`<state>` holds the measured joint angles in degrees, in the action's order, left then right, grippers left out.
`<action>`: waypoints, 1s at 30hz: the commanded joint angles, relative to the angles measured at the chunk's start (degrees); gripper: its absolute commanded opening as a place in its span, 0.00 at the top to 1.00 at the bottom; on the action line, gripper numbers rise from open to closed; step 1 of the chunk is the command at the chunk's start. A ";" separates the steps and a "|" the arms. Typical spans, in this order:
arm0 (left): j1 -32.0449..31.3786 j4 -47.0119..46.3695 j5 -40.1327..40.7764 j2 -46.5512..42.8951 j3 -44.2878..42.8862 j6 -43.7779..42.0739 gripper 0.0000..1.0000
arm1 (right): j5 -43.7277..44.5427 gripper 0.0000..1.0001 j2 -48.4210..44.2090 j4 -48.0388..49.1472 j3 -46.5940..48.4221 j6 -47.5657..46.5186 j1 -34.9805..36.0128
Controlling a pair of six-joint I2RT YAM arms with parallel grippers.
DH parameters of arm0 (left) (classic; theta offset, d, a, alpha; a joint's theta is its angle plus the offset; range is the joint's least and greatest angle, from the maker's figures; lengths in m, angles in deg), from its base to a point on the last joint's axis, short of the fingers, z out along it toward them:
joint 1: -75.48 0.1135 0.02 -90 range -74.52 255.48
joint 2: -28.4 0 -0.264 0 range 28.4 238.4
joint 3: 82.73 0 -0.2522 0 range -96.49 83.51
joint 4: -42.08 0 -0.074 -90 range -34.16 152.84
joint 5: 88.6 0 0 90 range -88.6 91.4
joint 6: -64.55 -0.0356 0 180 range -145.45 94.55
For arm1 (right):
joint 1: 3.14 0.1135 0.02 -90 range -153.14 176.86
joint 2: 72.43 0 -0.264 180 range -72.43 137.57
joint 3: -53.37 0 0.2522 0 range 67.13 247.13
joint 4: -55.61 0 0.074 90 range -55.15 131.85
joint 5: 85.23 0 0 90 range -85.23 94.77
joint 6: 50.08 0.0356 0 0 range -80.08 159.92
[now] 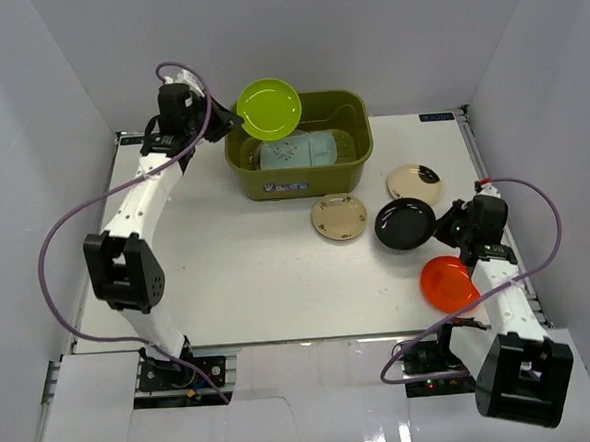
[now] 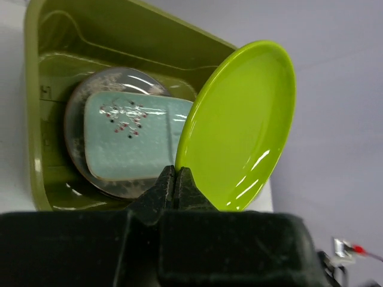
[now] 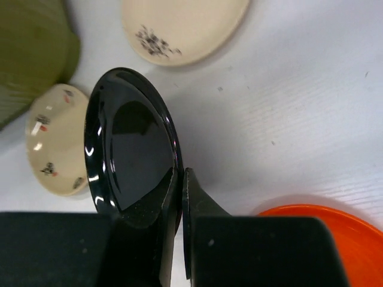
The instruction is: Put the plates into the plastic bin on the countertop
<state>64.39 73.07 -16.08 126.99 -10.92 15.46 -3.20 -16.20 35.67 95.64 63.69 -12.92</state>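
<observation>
Lime green plate [image 1: 269,108] hangs over the rear left corner of the olive bin [image 1: 353,112], tipped up steeply, with its hollow face turned toward the overhead camera. The left pincer [image 2: 175,179] is pressed together on the plate's rim, pinching it from the bin's left side, and the plate is clear of the bin's wall. Inside the bin a pale mint rectangular plate [image 2: 134,140] with a small dotted pattern lies flat on a round grey patterned plate [image 2: 102,84], whose edge shows around it. The bin stands at the back of the white desk [image 1: 248,264], its small white label on the front wall. In front of the bin, toward its right end, a small cream plate [image 1: 339,217] lies flat on the desk; a second small cream plate [image 1: 414,184] lies to the right of the bin's front right corner. Between and just in front of these two, a black plate [image 1: 405,223] is tilted up on edge, its rim nipped by the right pincer [image 3: 179,179], one finger on each face; whether its far edge touches the desk cannot be told. An orange plate [image 1: 447,282] lies flat well in front of the bin and to its right, beside the right arm.
</observation>
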 commanded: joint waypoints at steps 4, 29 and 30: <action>-3.76 8.77 5.96 17.12 -19.60 -3.64 1.00 | -5.80 0.92 -8.67 -3.50 14.09 1.27 0.11; -4.64 8.44 1.55 14.91 -32.59 -5.83 0.11 | -0.56 0.92 51.42 -2.87 73.69 2.68 25.51; -4.64 7.39 2.26 11.57 -29.26 -6.27 0.11 | -0.30 0.92 53.18 -3.23 75.10 2.69 25.77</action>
<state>59.30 85.42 -14.57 155.77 -43.53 11.54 -3.96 34.35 33.70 165.19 67.27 12.09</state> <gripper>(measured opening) 0.881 0.088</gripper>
